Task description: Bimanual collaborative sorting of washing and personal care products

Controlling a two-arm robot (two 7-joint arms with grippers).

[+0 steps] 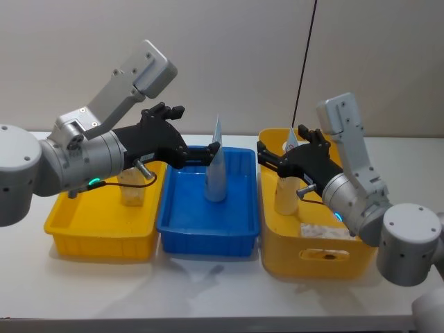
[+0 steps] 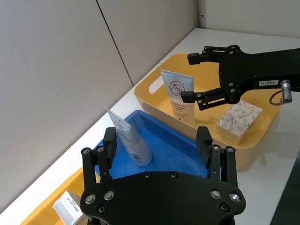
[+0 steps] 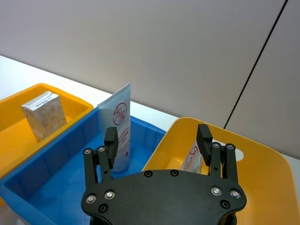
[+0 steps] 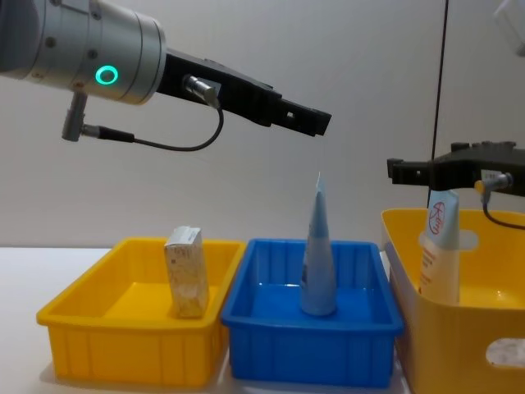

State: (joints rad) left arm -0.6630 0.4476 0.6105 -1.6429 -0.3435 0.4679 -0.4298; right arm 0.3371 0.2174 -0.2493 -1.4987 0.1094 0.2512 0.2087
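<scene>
- The left gripper (image 1: pixel 208 154) hangs in the air above the blue tray (image 1: pixel 208 236), its fingers spread apart, holding and touching nothing. In the chest view it sits at about 11 o'clock from the tip of the blue tube (image 4: pixel 317 250), apart from it.
- The right gripper (image 1: pixel 267 156) hovers over the right yellow bin (image 1: pixel 312 260), its fingers also spread and empty. The cream tube (image 1: pixel 288 191) stands just below it; from the chest view the two overlap with no visible gap, though contact is hard to judge.
- The blue tube stands upright on its cap in the middle of the blue tray, crimped end up.
- The cream tube stands upright in the right bin, red mark facing forward in the left wrist view.
- The cube pack (image 2: pixel 239 121) lies flat on the floor of the same bin, near the cream tube, at roughly 5 o'clock from it in the head view.
- The beige box (image 4: pixel 187 272) stands on end in the left yellow tray (image 4: pixel 90 345), near that tray's centre.
- The three containers sit side by side in a row on a white table (image 1: pixel 229 295), the blue one in the middle, their walls touching or nearly so.
- Behind the table is a plain pale wall (image 1: pixel 243 55) with a thin dark vertical seam (image 1: pixel 305 59).
</scene>
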